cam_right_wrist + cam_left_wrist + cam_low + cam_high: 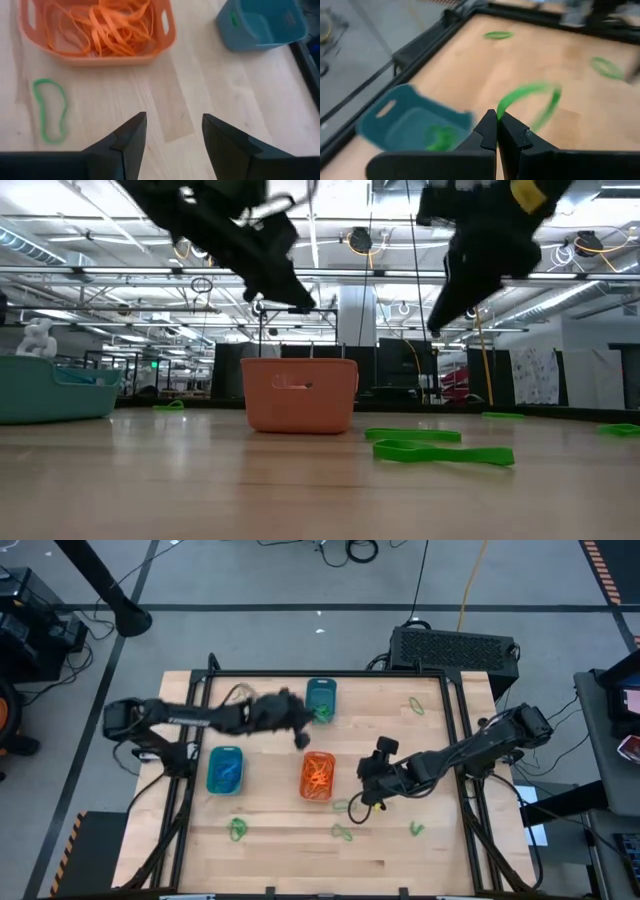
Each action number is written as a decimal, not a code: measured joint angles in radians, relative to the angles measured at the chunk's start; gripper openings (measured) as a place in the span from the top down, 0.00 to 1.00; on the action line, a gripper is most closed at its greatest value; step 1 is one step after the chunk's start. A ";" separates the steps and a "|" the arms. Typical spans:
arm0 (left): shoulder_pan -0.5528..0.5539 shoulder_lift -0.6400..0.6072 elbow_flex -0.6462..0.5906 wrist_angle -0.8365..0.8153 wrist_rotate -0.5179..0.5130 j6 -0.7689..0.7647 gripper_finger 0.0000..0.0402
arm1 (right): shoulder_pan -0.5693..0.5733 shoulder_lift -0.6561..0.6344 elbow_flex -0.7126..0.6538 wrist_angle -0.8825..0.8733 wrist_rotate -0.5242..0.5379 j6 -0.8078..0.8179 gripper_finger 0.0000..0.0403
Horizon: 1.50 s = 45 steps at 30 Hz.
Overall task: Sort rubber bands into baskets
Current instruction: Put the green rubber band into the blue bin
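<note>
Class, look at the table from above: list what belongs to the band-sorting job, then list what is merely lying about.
Belongs to the job:
- orange basket with orange bands
- blue basket
- teal basket
- loose green bands
- green band pinched by the left gripper
- right gripper, fingers open

Lying about:
- black vented box
- floor cables

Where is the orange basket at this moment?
In the high view, the orange basket sits near the table's middle, between the turquoise-blue basket and the open right gripper.
</note>
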 joint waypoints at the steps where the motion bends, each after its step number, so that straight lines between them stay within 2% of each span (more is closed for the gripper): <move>1: 0.040 0.025 0.032 -0.032 0.026 0.000 0.99 | -0.005 0.000 -0.030 0.036 -0.001 -0.019 0.54; 5: 0.186 0.148 0.163 -0.160 0.118 -0.056 0.99 | -0.036 0.000 -0.133 0.204 -0.004 -0.146 0.56; 9: 0.289 0.270 0.289 -0.241 0.201 -0.082 1.00 | -0.067 0.000 -0.161 0.207 -0.004 -0.171 0.58; 14: 0.339 0.379 0.411 -0.325 0.263 -0.132 1.00 | -0.077 0.000 -0.161 0.188 -0.006 -0.171 0.60; 18: 0.351 0.435 0.467 -0.384 0.273 -0.157 0.99 | -0.076 0.000 -0.161 0.178 -0.009 -0.177 0.60; 23: 0.346 0.447 0.472 -0.411 0.274 -0.157 0.92 | -0.075 0.000 -0.161 0.175 -0.009 -0.177 0.60; 35: 0.345 0.438 0.472 -0.484 0.274 -0.149 0.62 | -0.075 0.000 -0.161 0.202 -0.009 -0.170 0.60; 39: 0.347 0.428 0.471 -0.489 0.273 -0.143 0.58 | -0.074 0.000 -0.161 0.206 -0.009 -0.169 0.60; 41: 0.349 0.419 0.482 -0.493 0.277 -0.092 0.58 | -0.074 0.000 -0.161 0.206 -0.009 -0.159 0.60; 45: 0.352 0.388 0.526 -0.610 0.272 0.039 0.58 | -0.074 0.000 -0.161 0.218 -0.009 -0.160 0.60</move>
